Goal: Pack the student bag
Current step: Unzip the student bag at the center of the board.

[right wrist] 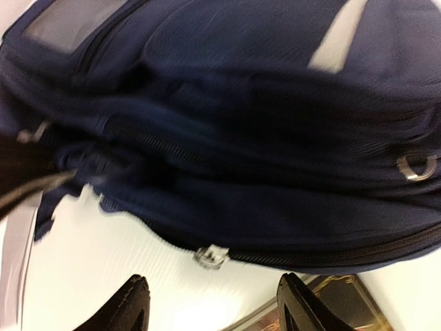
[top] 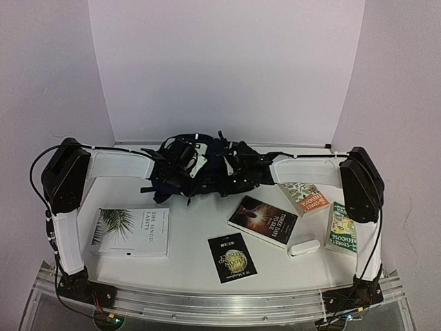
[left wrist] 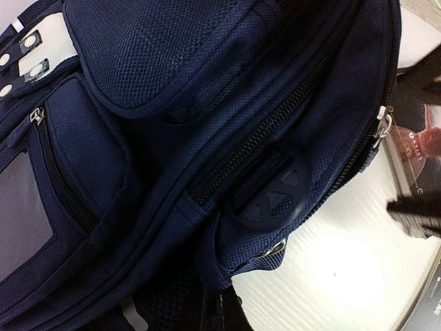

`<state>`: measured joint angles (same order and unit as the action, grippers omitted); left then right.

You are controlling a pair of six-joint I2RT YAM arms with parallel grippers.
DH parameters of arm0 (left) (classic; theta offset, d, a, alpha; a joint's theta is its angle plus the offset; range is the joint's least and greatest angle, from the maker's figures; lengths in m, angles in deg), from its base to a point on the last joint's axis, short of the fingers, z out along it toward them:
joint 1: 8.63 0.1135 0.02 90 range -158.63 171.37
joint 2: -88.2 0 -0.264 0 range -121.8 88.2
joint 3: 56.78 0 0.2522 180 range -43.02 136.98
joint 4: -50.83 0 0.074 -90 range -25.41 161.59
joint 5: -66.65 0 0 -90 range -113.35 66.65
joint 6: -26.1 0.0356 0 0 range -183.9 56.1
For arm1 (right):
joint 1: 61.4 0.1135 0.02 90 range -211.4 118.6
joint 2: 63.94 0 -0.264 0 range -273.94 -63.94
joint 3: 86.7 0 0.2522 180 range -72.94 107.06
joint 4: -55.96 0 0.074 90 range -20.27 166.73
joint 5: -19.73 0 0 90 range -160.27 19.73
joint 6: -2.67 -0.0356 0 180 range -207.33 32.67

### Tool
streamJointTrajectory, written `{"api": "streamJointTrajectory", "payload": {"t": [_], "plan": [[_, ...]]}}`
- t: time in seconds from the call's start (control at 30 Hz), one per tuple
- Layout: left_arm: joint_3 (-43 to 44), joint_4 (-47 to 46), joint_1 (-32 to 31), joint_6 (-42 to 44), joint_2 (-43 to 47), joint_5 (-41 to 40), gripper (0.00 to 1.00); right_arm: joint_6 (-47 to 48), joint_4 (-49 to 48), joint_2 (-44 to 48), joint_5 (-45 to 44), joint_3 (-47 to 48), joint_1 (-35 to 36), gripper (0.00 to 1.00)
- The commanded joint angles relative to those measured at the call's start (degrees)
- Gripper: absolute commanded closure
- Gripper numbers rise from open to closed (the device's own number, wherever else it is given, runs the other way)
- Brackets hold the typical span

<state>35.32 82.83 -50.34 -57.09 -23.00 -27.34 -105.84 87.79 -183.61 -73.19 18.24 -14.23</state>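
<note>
In the top view, the large dark navy fabric student bag (top: pixel 200 169) is lying slumped at the far middle of the white counter (top: pixel 193 227). The white-sleeved left arm (top: pixel 120 164) and right arm (top: pixel 303 169) are reaching into it from either side. Everything that might go inside is lying out on the counter: a white palm-leaf book (top: pixel 131 232), a small black paperback (top: pixel 231 257), a dark glossy book (top: pixel 262 220), an orange-edged picture book (top: pixel 305 197), a green illustrated book (top: pixel 340 226) and a small white oblong case (top: pixel 304 247). By my reading, packing is barely beginning. Nothing is looking stowed, and the bag is likely needing opening first. This view is hiding the zips and both tools in the dark fabric.

The left wrist view is supplying the zips. A long black zip track (left wrist: pixel 255 145) is running closed across the bag, with a silver zip pull (left wrist: pixel 382 127) hanging at its right end and white buckle patches (left wrist: pixel 41 52) sitting at the upper left. The left tool (left wrist: pixel 220 314) is showing only as a dark shape at the bottom edge, clenched against the bag. Whether it is pinching fabric I cannot tell.

The right wrist view, though blurred, is showing what no other view does. The right tool (right wrist: pixel 213 310) is standing released, its black fingertips (right wrist: pixel 131 307) spread with bare counter between them. It is hovering just beside the bag's lower seam, where a small metal slider (right wrist: pixel 210 256) is lying.
</note>
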Motion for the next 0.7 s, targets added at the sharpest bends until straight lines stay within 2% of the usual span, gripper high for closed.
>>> {"api": "streamJointTrajectory", "payload": {"t": [0.0,0.1,0.23,0.33,0.4,0.53,0.67], "plan": [[3.9,-2.3,-0.7,-2.8,0.9,1.2,1.00,-3.0,-1.0,-1.8,-9.7,4.5,0.1,0.39],[3.6,-2.4,-0.7,-3.1,1.0,1.3,1.00,-3.4,-0.9,-3.6,-12.5,5.7,0.1,0.43],[2.6,-3.0,-0.8,-3.4,1.8,0.9,1.00,-3.0,-0.7,-3.5,-13.5,5.5,0.0,0.55],[2.2,-3.3,-0.7,-3.4,2.2,0.4,1.00,-1.9,-0.6,-2.0,-13.2,4.1,-0.5,0.60],[2.5,-3.0,-0.7,-3.3,1.8,0.1,1.00,-0.7,-0.6,-0.8,-10.8,3.1,-1.0,0.58],[3.4,-2.5,-0.7,-3.4,0.4,0.1,1.00,1.8,-0.7,1.2,-1.5,1.7,-1.0,0.44],[4.2,-2.4,-0.7,-3.5,-0.4,0.6,1.00,1.1,-0.8,1.8,3.5,1.6,-0.4,0.39]]}}
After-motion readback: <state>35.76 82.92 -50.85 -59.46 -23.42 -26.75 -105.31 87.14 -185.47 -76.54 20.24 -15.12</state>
